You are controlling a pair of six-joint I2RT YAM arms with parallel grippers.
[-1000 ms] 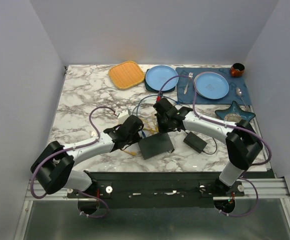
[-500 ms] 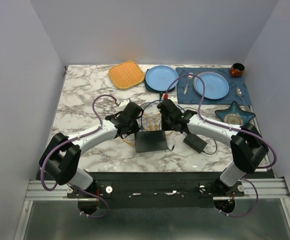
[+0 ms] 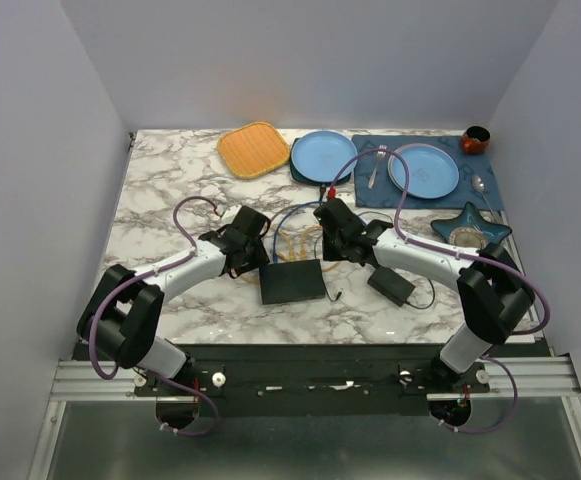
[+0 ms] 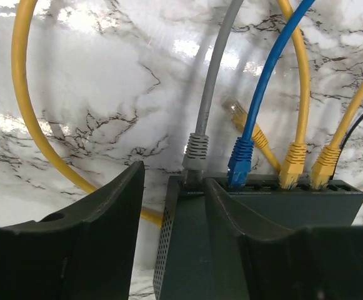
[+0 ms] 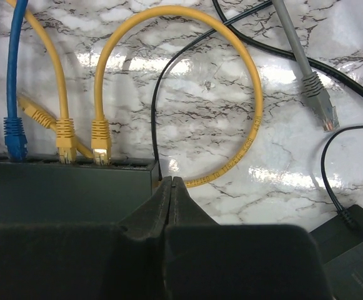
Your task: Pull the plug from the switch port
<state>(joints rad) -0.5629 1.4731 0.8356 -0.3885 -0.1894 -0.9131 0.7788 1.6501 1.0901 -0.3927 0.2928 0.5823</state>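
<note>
The flat black switch (image 3: 292, 282) lies at the table's front middle, ports facing away. In the left wrist view, a grey plug (image 4: 195, 152), a blue plug (image 4: 240, 161) and two yellow plugs (image 4: 293, 164) sit in its port row (image 4: 275, 185). My left gripper (image 4: 172, 181) is open and straddles the switch's left end: one finger beside it, one over its top, just behind the grey plug. My right gripper (image 5: 170, 182) is shut and empty at the switch's right end (image 5: 62, 187), beside a thin black cord (image 5: 154, 125). A loose grey plug (image 5: 322, 106) lies on the marble.
A black power brick (image 3: 391, 284) lies right of the switch. Yellow, blue and grey cables (image 3: 292, 240) loop behind it. At the back are an orange mat (image 3: 254, 149), a blue plate (image 3: 323, 156), a navy placemat (image 3: 425, 170) with plate and cutlery, a star dish (image 3: 470, 225) and a brown cup (image 3: 476, 139).
The switch has slid left and turned square to the table edge. My left gripper has moved left to the switch's left end. My right gripper has shifted slightly toward the back.
</note>
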